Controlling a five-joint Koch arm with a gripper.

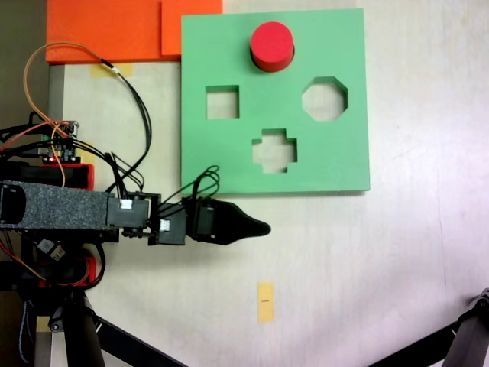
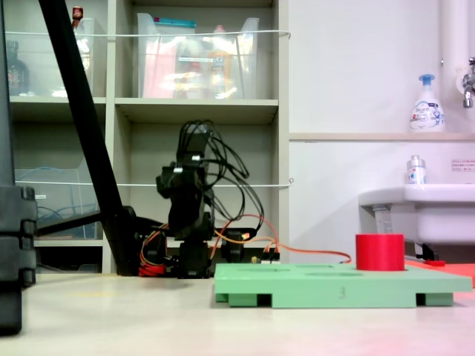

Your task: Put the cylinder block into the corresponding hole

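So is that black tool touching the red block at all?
Apart. In a fixed view from above, the tool sits off the green board, with bare board and table between it and the block at the board's far edge.

We take this for a lab or hobby workroom with a washing corner. In a fixed view, open shelves (image 2: 197,111) against the back wall hold clear plastic bins (image 2: 200,63) stuffed with supplies, and a white sink (image 2: 415,208) juts from the wall at the right with a pump bottle (image 2: 427,104) on the ledge above it. A small arm (image 2: 189,215) trailing loose wires (image 1: 46,84) sits on a pale table (image 1: 382,267), beside a bare circuit board (image 1: 61,141) and black tripod legs (image 1: 84,336). Tape marks (image 1: 265,302) dot the tabletop
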